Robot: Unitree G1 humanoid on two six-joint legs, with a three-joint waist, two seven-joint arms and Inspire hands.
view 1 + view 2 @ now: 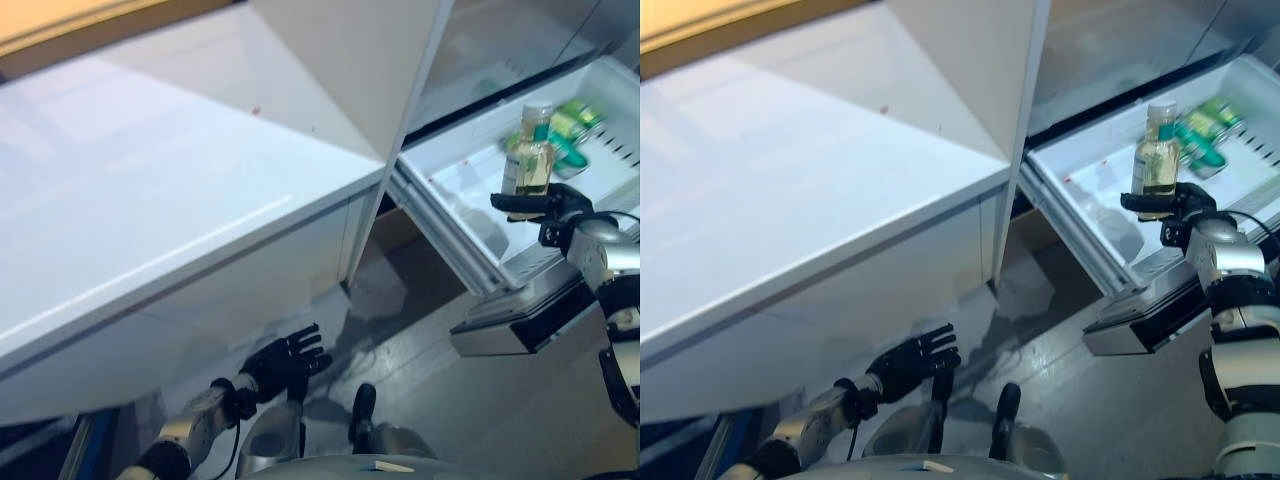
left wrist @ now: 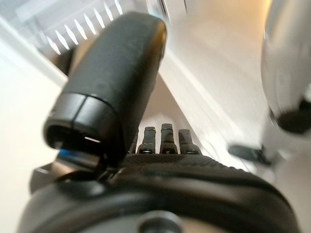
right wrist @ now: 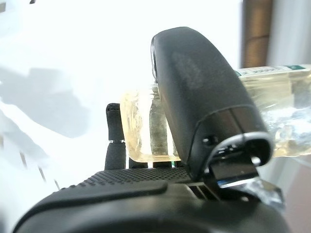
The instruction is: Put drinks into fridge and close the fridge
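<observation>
My right hand point(image 1: 548, 206) is shut on a clear bottle of yellowish drink point(image 1: 530, 152) with a pale cap and green label. It holds the bottle upright above the open white fridge drawer point(image 1: 470, 195). In the right wrist view the thumb point(image 3: 204, 102) presses across the bottle point(image 3: 143, 126). Green drinks point(image 1: 572, 128) lie in the far part of the drawer. My left hand point(image 1: 285, 358) hangs low by the floor with fingers straight, open and empty; it also shows in the left wrist view point(image 2: 165, 141).
A white cabinet spans the left half of the view. The drawer's grey front point(image 1: 520, 320) juts out at lower right. A grey floor point(image 1: 430, 380) lies below.
</observation>
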